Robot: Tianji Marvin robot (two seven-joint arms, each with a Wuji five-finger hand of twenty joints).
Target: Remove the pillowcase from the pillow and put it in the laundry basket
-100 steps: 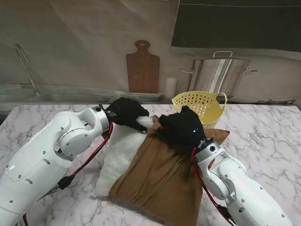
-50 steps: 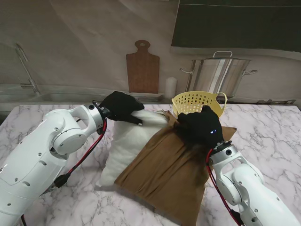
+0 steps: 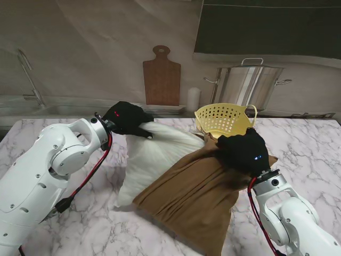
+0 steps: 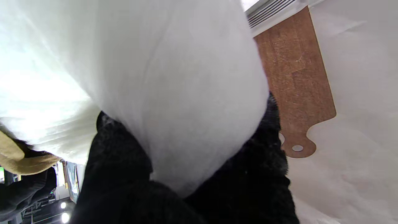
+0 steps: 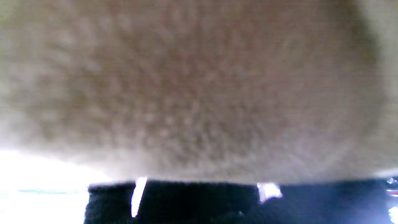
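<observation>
Pillow (image 3: 154, 152), one, white and puffy, is lying on the marble table (image 3: 64, 213), half sheathed in one brown woven pillowcase (image 3: 192, 192). Two black-gloved hands are working: the left hand (image 3: 127, 118) is pinching the pillow's bare far corner, the right hand (image 3: 246, 151) is clutching the pillowcase's bunched end beside one yellow perforated laundry basket (image 3: 224, 118). One wooden cutting board (image 3: 161, 77) is leaning behind.

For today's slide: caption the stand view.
Left hand grips the pillow; right hand pulls the pillowcase beside the laundry basket.
</observation>
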